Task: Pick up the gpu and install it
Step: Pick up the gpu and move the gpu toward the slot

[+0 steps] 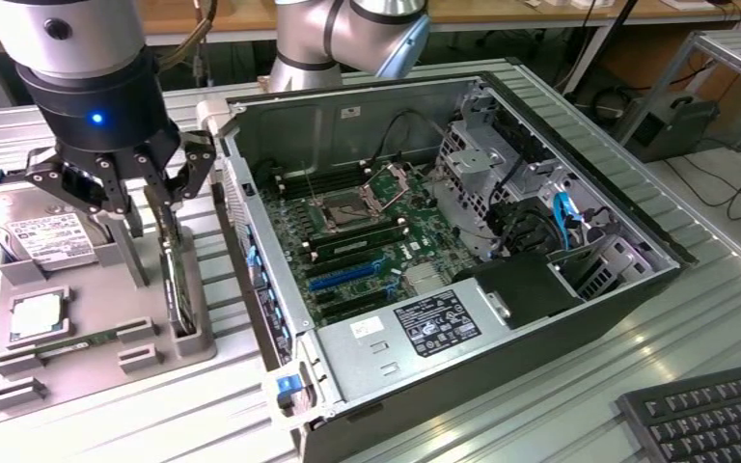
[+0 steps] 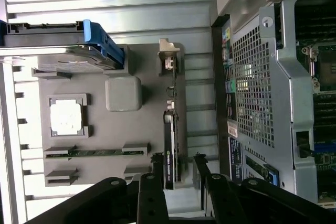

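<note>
Gripper (image 1: 151, 253) is held low over the grey tray (image 1: 113, 362). Its fingers (image 2: 156, 167) are spread, one on each side of the gpu (image 1: 181, 289), with nothing pinched. Contact with the card cannot be told. The gpu is stood on edge in a slot along the tray side nearest the open case (image 1: 474, 289). A hard drive (image 1: 42, 231) and a chip (image 1: 39, 313) are seated in the same tray. A keyboard (image 1: 718, 420) is seen at the exterior view's lower right.
</note>
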Robot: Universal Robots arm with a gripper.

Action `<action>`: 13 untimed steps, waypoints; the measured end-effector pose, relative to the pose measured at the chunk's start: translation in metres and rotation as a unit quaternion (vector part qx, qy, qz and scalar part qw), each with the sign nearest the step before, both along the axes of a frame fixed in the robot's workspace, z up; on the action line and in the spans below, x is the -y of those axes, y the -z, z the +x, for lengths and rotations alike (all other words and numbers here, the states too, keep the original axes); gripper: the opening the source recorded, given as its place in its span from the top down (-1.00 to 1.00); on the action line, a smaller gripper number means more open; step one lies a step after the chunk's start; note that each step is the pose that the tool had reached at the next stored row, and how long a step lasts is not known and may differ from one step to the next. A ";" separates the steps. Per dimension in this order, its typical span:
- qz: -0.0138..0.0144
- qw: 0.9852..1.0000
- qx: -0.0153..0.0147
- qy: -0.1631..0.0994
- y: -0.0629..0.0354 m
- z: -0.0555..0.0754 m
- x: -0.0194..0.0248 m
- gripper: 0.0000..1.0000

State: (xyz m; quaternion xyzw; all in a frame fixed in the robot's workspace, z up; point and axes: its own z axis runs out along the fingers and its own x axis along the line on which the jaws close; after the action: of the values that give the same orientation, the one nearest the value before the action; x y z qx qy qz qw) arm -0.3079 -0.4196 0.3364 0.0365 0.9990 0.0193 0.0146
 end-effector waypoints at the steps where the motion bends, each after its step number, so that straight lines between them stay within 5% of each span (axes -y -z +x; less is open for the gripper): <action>1: 0.000 1.000 0.000 0.001 0.0018 0.000 0.0000 0.28; 13: 0.000 1.000 0.003 0.015 0.0298 -0.003 0.0000 0.28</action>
State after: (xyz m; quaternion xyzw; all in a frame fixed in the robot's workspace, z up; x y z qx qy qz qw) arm -0.3110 -0.4196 0.3066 0.0514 0.9983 0.0192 0.0182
